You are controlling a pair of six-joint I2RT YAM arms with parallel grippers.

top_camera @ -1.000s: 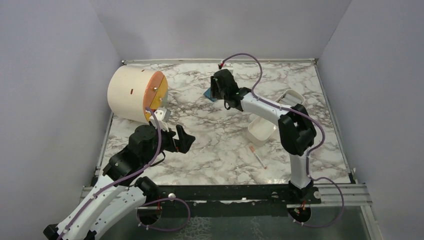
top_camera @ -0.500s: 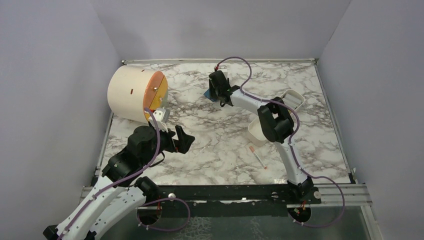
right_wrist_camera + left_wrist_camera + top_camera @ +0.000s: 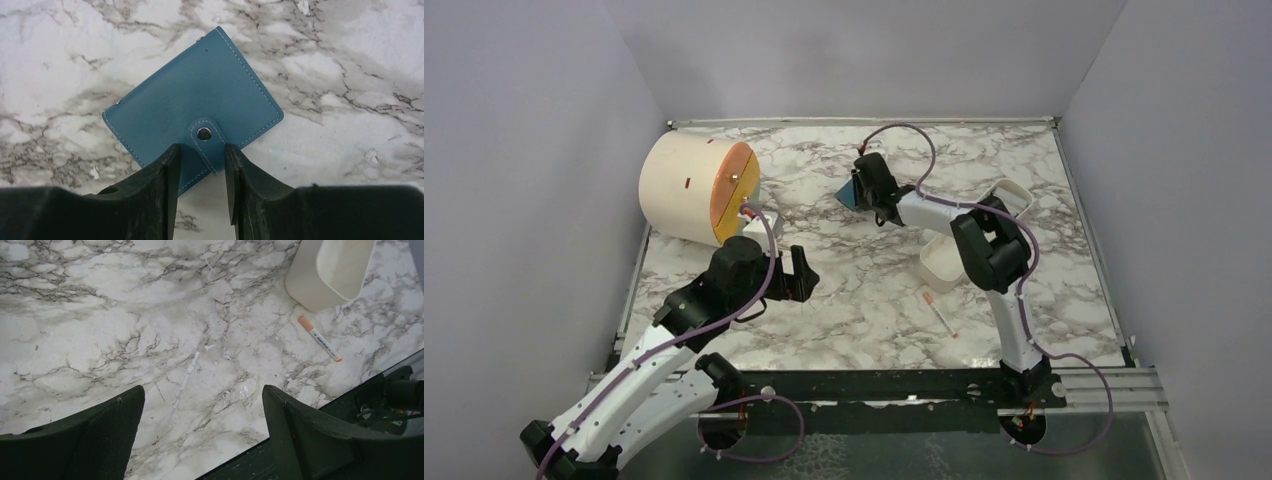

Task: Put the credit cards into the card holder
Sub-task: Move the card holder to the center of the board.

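The right gripper (image 3: 202,152) stands narrowly open, its fingers flanking the snap tab on the 3 o'clock edge of the closed teal card holder (image 3: 200,100); whether they touch the tab cannot be told. The holder lies flat on the marble table (image 3: 874,300), toward 12 o'clock from its middle. The left gripper (image 3: 202,400) hangs wide open and empty, with a white tray (image 3: 320,275) and a pen (image 3: 320,338) at its 3 o'clock.

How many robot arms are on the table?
2. The left arm reaches out near the round drum; the right arm stretches to the blue card holder at the back.
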